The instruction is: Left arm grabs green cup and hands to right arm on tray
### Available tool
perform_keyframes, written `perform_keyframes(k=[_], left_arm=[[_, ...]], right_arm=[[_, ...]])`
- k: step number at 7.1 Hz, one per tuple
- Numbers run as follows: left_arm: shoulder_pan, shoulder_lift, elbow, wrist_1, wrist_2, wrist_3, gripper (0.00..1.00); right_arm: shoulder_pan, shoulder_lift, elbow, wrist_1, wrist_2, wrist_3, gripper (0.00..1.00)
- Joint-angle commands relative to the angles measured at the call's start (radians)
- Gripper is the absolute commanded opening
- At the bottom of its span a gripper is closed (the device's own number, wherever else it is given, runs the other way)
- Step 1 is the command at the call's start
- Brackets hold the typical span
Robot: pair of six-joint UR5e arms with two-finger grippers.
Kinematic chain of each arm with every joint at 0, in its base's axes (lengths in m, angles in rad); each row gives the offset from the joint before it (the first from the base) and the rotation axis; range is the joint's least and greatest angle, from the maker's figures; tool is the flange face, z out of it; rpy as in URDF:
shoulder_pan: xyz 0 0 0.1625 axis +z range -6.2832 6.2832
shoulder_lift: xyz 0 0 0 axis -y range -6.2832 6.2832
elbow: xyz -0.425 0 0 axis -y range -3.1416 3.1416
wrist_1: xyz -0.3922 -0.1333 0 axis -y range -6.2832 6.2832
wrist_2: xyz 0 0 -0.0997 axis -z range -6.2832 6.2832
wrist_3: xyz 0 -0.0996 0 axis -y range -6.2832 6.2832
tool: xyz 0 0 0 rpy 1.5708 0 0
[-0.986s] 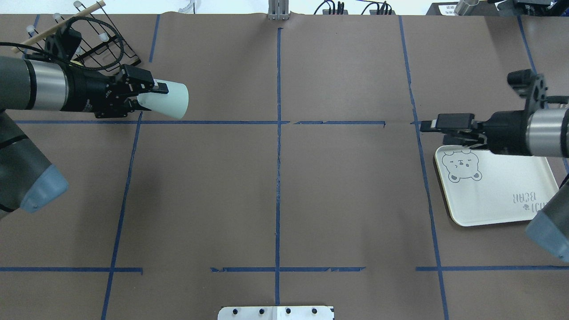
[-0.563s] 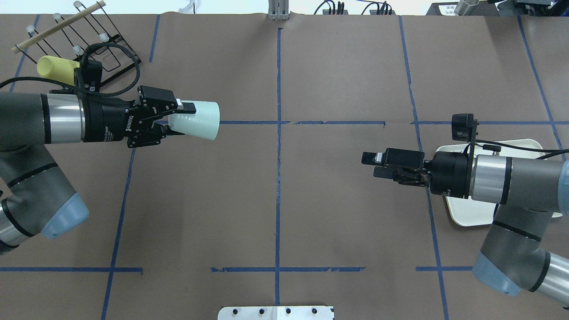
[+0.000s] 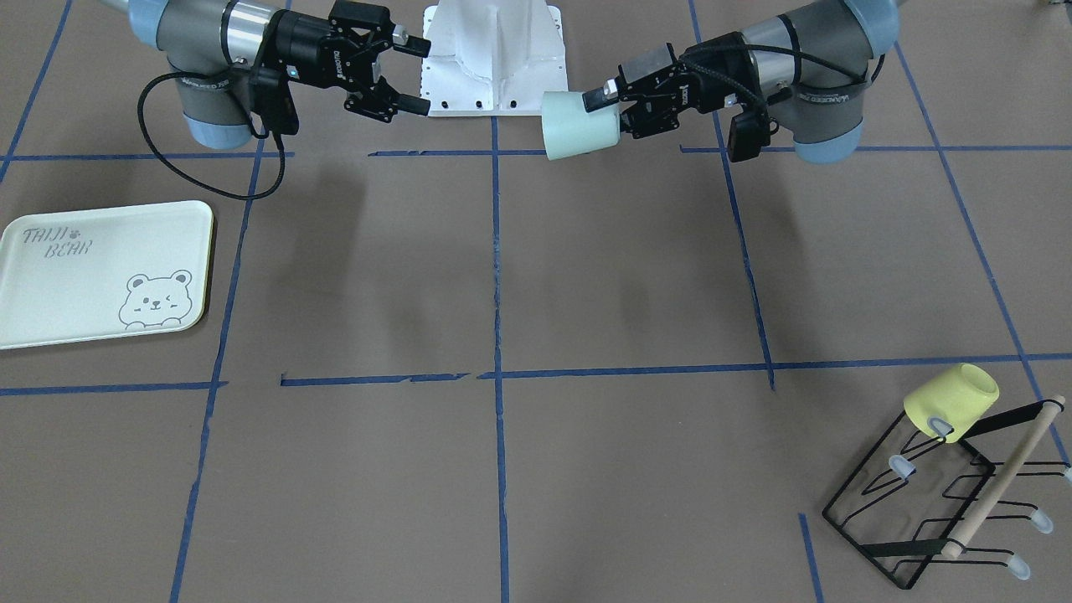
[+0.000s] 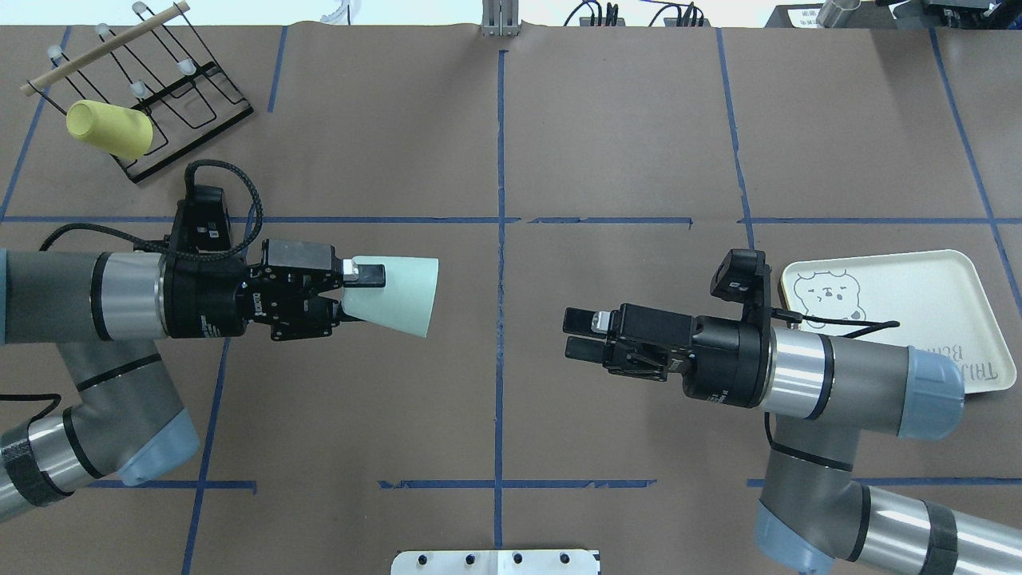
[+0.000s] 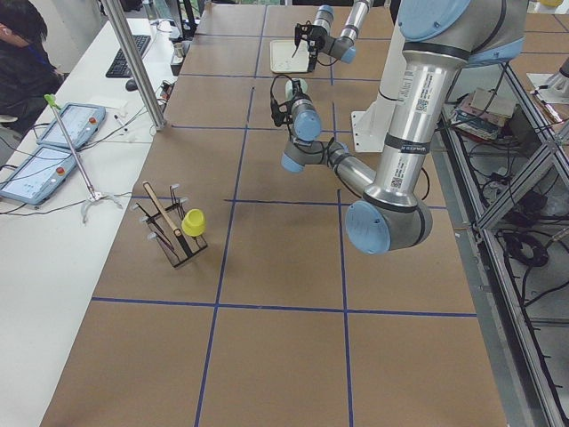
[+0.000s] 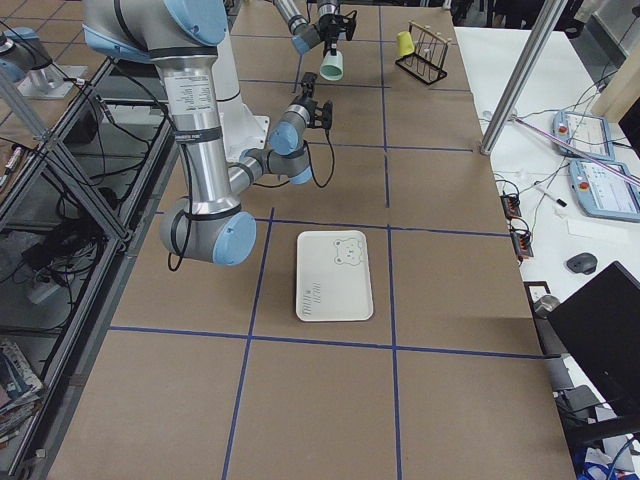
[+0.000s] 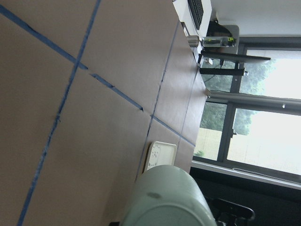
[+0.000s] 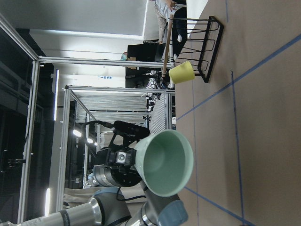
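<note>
The green cup (image 4: 397, 295) is held on its side above the table, left of the centre line, with its mouth towards the right arm. My left gripper (image 4: 366, 297) is shut on its base end; it also shows in the front view (image 3: 610, 113) with the cup (image 3: 578, 126). My right gripper (image 4: 570, 334) is open and empty, level with the cup and facing it across a clear gap. The right wrist view looks straight into the cup's mouth (image 8: 164, 162). The tray (image 4: 902, 303) lies flat at the right, partly under the right arm, with nothing on it.
A pale yellow cup (image 4: 110, 128) hangs on a black wire rack (image 4: 180, 100) at the far left corner. Blue tape lines cross the brown table cover. The robot's white base plate (image 4: 495, 561) sits at the near edge.
My left arm has carried the green cup away from the rack towards the table's middle. My right arm has moved off the tray towards the centre and now faces the cup.
</note>
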Motion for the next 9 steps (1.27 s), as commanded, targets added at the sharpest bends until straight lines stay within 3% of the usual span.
perform_keyframes(k=[1, 3, 5, 9], left_arm=[[0.050, -0.003, 0.029, -0.133, 0.003, 0.000, 0.31], [0.065, -0.041, 0.040, -0.135, 0.003, -0.003, 0.20], [0.065, -0.045, 0.048, -0.135, 0.005, -0.005, 0.20], [0.076, -0.056, 0.054, -0.133, 0.026, -0.034, 0.23]], right_arm=[[-0.013, 0.040, -0.001, 0.003, -0.040, 0.056, 1.00], [-0.013, 0.081, -0.003, -0.001, -0.066, 0.091, 1.00], [0.002, 0.138, -0.073, -0.004, -0.066, 0.088, 1.00], [0.001, 0.155, -0.076, -0.009, -0.066, 0.091, 1.00]])
